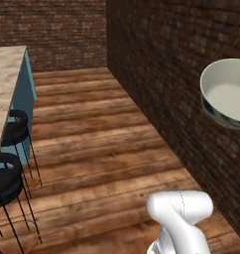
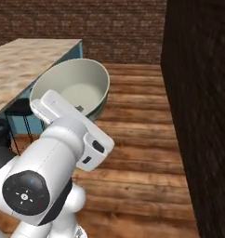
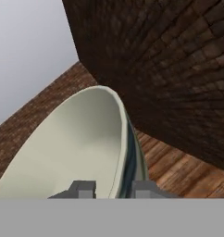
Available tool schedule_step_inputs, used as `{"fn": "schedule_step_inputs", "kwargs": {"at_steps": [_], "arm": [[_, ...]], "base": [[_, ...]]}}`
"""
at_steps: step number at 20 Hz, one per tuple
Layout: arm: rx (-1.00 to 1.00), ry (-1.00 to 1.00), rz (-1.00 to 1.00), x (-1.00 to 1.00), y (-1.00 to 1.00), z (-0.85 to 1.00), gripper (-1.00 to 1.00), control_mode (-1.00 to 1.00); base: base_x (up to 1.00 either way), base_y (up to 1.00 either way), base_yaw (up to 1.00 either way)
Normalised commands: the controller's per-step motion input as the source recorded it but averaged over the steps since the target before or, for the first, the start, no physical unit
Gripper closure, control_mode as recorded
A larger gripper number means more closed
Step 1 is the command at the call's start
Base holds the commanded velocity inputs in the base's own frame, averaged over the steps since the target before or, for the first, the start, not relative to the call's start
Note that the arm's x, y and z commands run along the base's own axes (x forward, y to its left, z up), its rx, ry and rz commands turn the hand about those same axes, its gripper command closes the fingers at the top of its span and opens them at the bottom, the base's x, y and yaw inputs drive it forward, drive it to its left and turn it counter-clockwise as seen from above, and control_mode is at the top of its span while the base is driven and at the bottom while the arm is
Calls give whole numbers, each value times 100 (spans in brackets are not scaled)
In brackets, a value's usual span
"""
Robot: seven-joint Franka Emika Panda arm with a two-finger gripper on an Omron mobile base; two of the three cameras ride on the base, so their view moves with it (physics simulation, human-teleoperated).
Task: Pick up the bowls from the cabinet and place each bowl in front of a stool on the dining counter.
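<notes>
Gripper [image 3: 113,187] fingers are seen pinched onto the rim of one cream bowl [image 3: 72,148], one fingertip [image 3: 84,189] inside the wall and the other outside against the dark mottled surface. One bowl is counted, carried in the air and tilted, its pale inside facing the base cameras; in the left base view it [image 1: 228,94] hangs at the right edge before a dark brick wall [image 1: 166,64], well apart from the dining counter [image 1: 5,74]. Two stools [image 1: 8,181] with black seats are counted beside the counter's teal base, one [image 1: 15,126] farther along. A wooden plank floor [image 1: 102,149] is spread between counter and wall.
</notes>
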Motion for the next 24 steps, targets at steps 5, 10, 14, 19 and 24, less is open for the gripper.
{"fn": "schedule_step_inputs", "kwargs": {"at_steps": [5,10,14,19,24], "arm": [[0,0,0,0,0,0,100,100],[0,0,0,0,0,0,100,100],[0,0,0,0,0,0,100,100],[0,0,0,0,0,0,100,100],[0,0,0,0,0,0,100,100]], "base": [[88,12,63],[3,25,63],[-57,35,64],[-29,44,68],[4,41,69]]}}
